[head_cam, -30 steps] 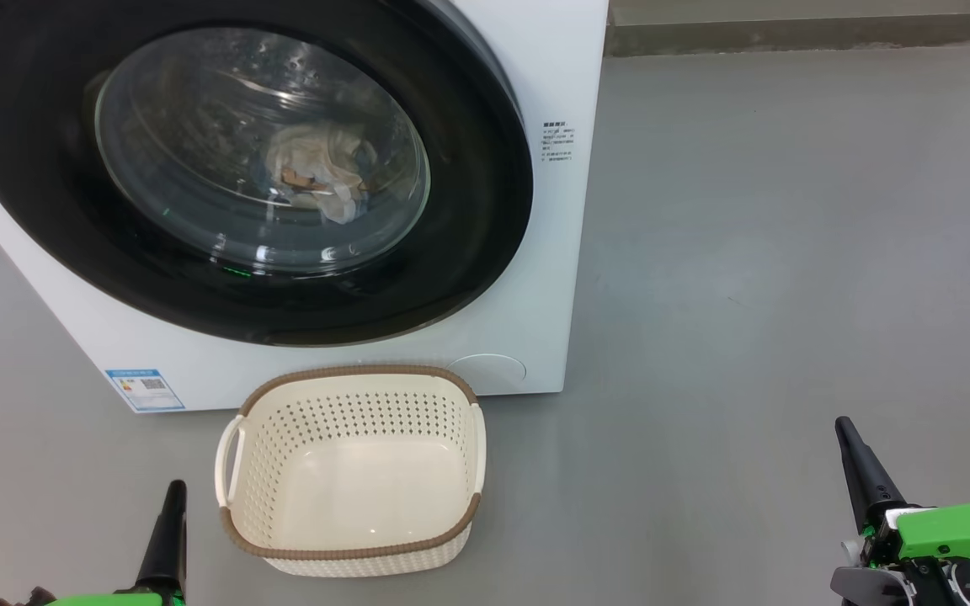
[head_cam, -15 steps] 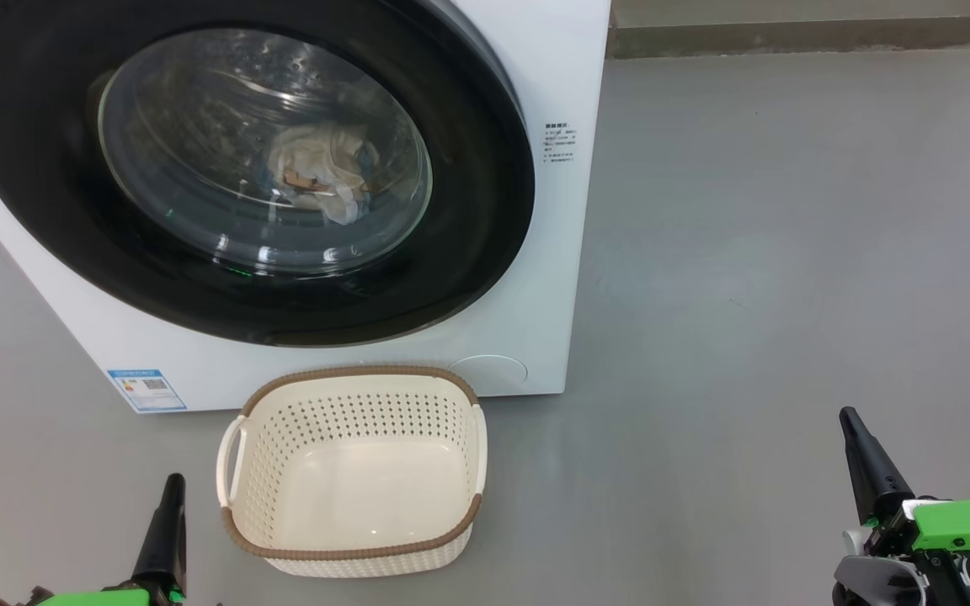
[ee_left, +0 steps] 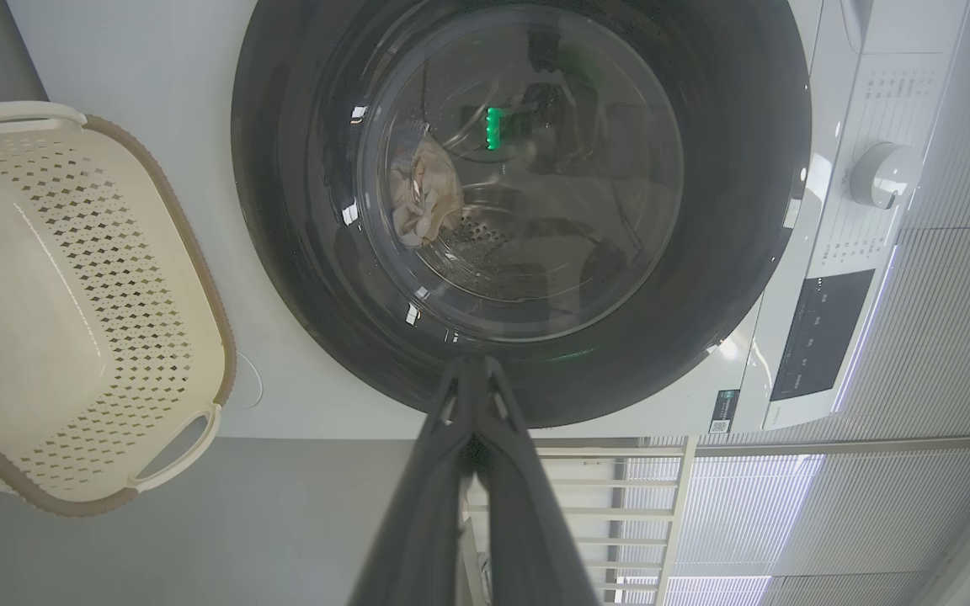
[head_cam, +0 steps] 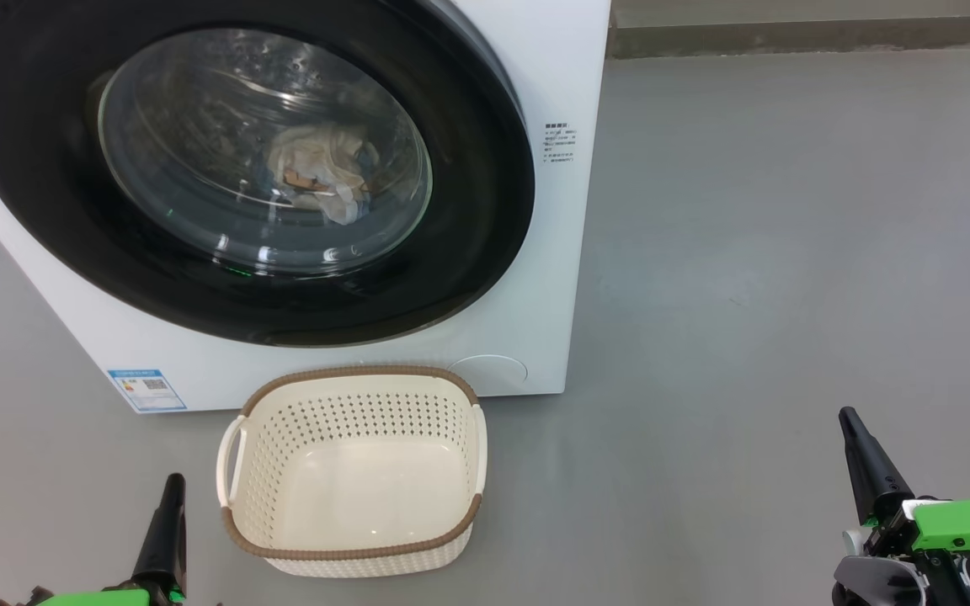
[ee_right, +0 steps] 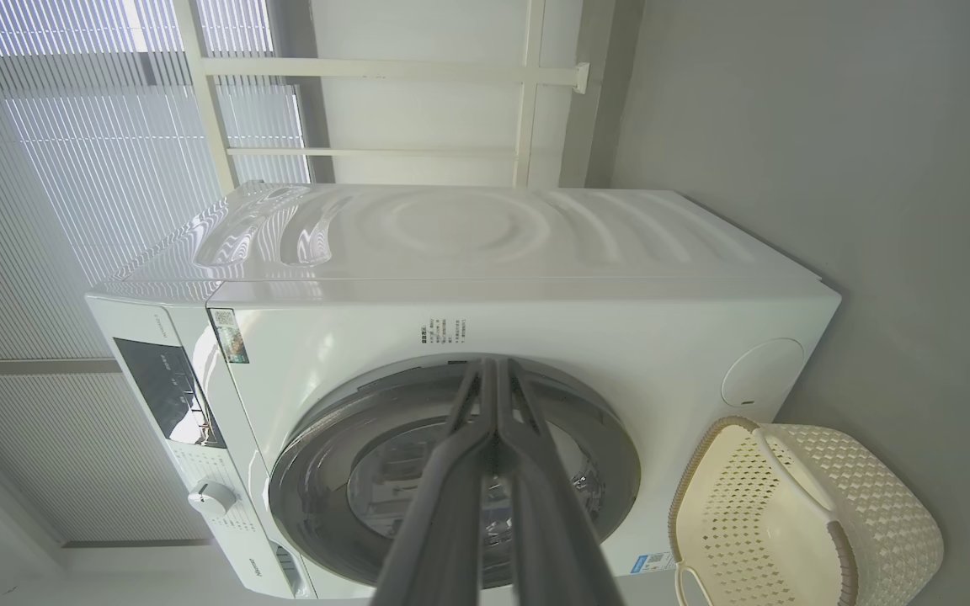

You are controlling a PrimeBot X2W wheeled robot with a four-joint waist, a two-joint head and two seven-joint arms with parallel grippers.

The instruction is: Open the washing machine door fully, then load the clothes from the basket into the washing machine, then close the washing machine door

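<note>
Even daylight filled the room from the blinds at ten o'clock in the right wrist view. Small glints dotted the washing machine door; floor shadows were faint. Both wrist views bowed at their edges, the left end effector blurred up close.

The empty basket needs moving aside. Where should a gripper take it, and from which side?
Probably best to take the basket by its left side handle, coming down from above on the robot's left. It is an open loop standing off the wall, slim enough to pinch, and the shut left gripper sits nearest it.
</note>
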